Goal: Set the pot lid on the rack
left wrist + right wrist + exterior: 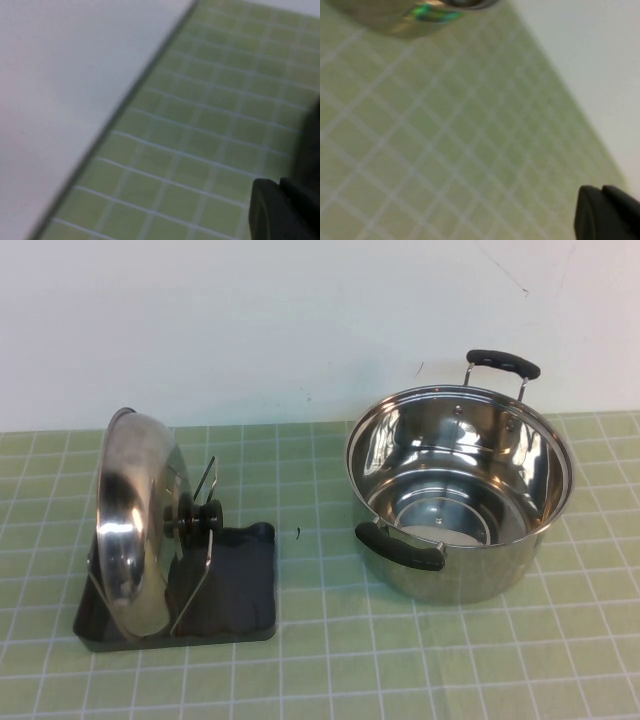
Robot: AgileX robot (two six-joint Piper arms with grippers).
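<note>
Green checked matting covers the counter (330, 660), with a plain white wall behind. On it the pot lid (135, 520) already stands on edge in the rack (235, 585), leaning against a wire loop (200, 540) with its black knob (205, 518) towards the pot (460, 490), which sits open and well apart on the right. Neither arm shows in the high view. Each wrist view catches only a dark tip of its own claw, the left claw (280, 210) and the right claw (605, 212), over bare matting; both are shut, and neither visibly holds anything. The placing looks done; the sound course is to keep both arms clear so the tilted lid is not nudged.
</note>
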